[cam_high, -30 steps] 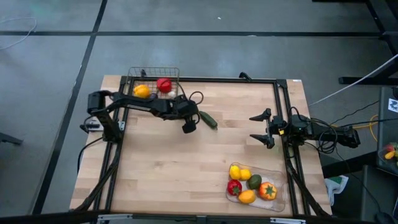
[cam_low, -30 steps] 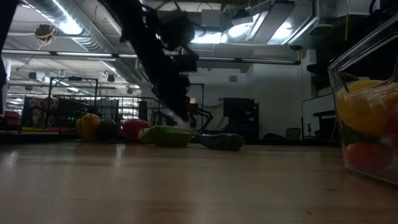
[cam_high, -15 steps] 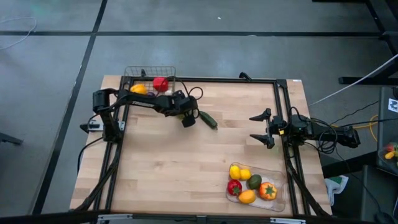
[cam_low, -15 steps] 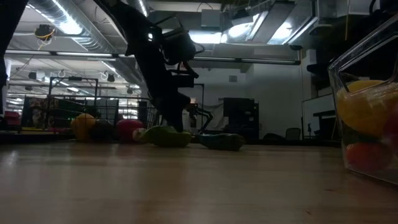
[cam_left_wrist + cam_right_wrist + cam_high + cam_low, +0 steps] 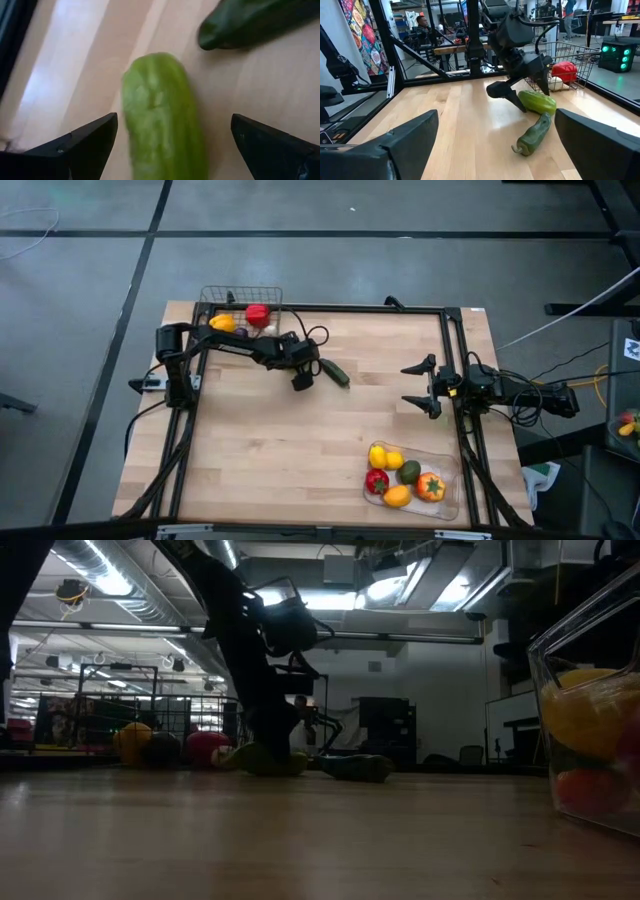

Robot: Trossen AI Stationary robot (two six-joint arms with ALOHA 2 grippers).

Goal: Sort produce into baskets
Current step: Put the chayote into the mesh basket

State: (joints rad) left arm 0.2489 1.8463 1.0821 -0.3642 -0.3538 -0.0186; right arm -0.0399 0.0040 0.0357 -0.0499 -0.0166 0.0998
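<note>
My left gripper (image 5: 303, 377) is open, low over the table, just right of the wire-mesh basket (image 5: 240, 292). Its fingers stand on either side of a light green vegetable (image 5: 162, 120) that lies on the wood, with a gap on each side. In the high view the gripper hides this vegetable. A dark green pepper (image 5: 335, 372) lies beside it. The basket holds a yellow-orange piece (image 5: 222, 323) and a red one (image 5: 257, 315). The clear tray (image 5: 447, 502) at the near right holds several pieces. My right gripper (image 5: 405, 384) is open and empty at the right.
A black frame rail (image 5: 350, 308) runs along the table's far edge, and another runs down the right side by my right arm. Bare wood (image 5: 280, 450) lies between the two vegetables and the tray. The room beyond, with a person (image 5: 422, 22), shows in the right wrist view.
My left gripper has come down around the light green vegetable, staying open. The wire basket with its produce has slid a little toward the table's left edge. My right arm has kept still.
</note>
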